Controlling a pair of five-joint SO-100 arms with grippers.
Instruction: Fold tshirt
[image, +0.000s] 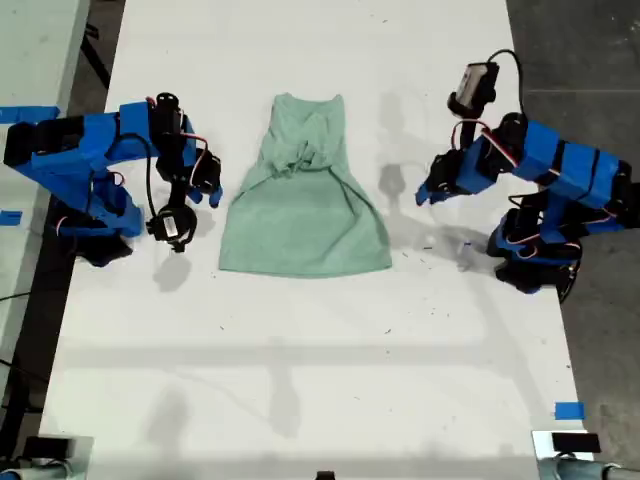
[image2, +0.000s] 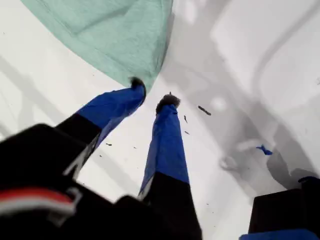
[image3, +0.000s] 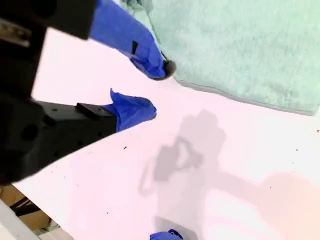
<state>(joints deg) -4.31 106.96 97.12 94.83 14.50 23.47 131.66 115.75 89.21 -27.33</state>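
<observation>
The pale mint-green tshirt (image: 305, 215) lies on the white table (image: 320, 370) between the two arms, its sleeves folded inward and bunched over the chest, its straight hem toward the near edge. My first gripper (image: 425, 192) hangs open at the exterior view's right, a short way off the cloth. In the first wrist view this gripper (image2: 152, 93) holds nothing, and a corner of the tshirt (image2: 115, 35) shows just past its fingertips. My second gripper (image: 212, 193) is open at the exterior view's left beside the shirt. The second wrist view shows it (image3: 157, 90) empty, close to the tshirt (image3: 235, 45) edge.
A small blue scrap (image: 465, 243) lies on the table near the first arm's base (image: 530, 265). Blue tape (image: 568, 410) marks the near corner at the exterior view's right. The second arm's base (image: 95, 235) stands by the table's edge at the exterior view's left. Dark floor borders both sides.
</observation>
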